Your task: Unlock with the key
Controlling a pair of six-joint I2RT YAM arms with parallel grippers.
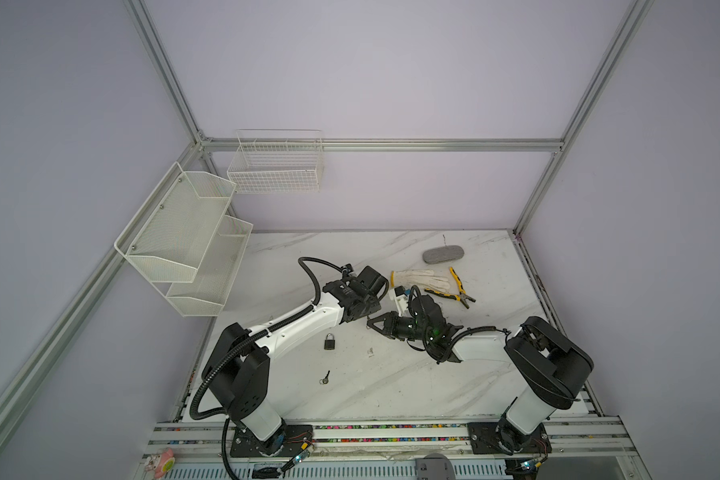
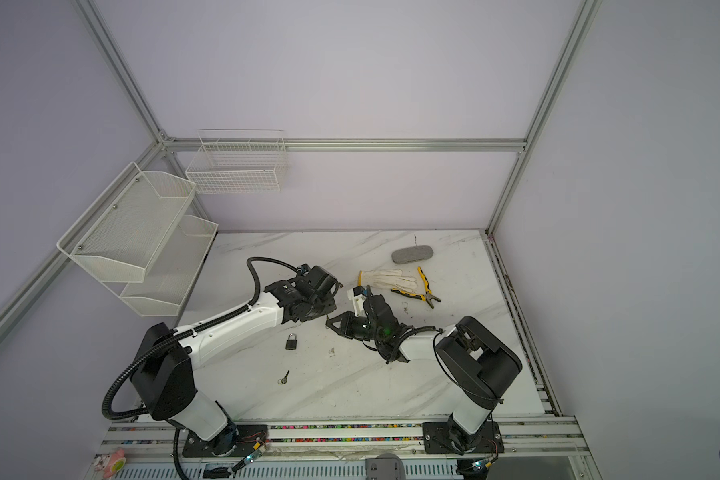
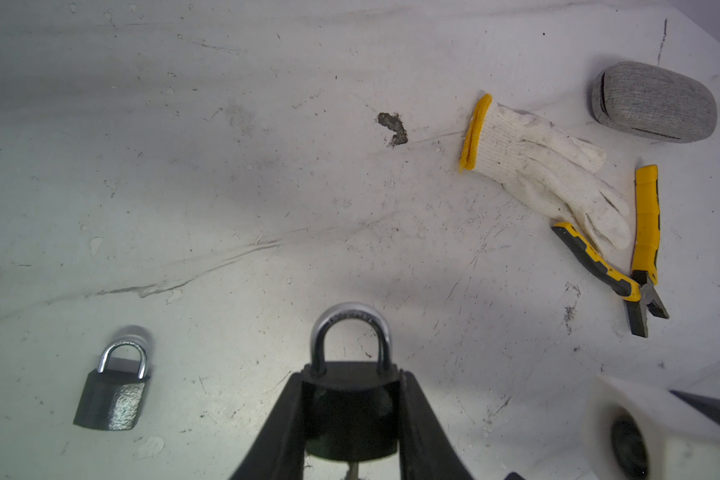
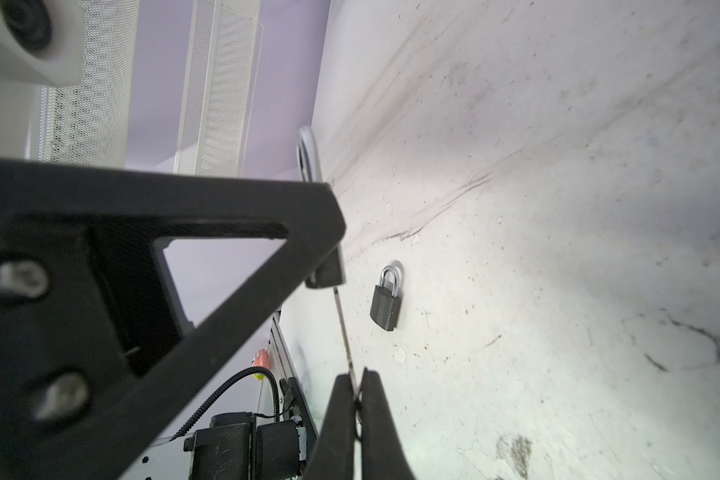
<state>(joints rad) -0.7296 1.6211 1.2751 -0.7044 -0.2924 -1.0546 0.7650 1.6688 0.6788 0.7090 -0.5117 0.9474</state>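
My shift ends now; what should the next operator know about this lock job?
Left gripper clamps the held padlock by its body.
Right gripper is shut on the key, blade tip at that padlock's underside; depth hidden.
Done: both picked up and aligned.
To do: turn the key; shackle sits closed.
Second padlock and spare key lie on the table.

Soft, even overhead light is flattening the walls (image 1: 391, 83) in both top views, and faint shadows are lying on the table (image 1: 391, 382) beneath the arms (image 1: 300, 328). In the left wrist view a bright pool is glowing just ahead of the left gripper (image 3: 352, 388), glare is whitening the shackle of the held padlock (image 3: 352, 316), and the far corners are dimming. In the right wrist view the finger (image 4: 142, 199) beside the right gripper (image 4: 356, 390) is blurring.
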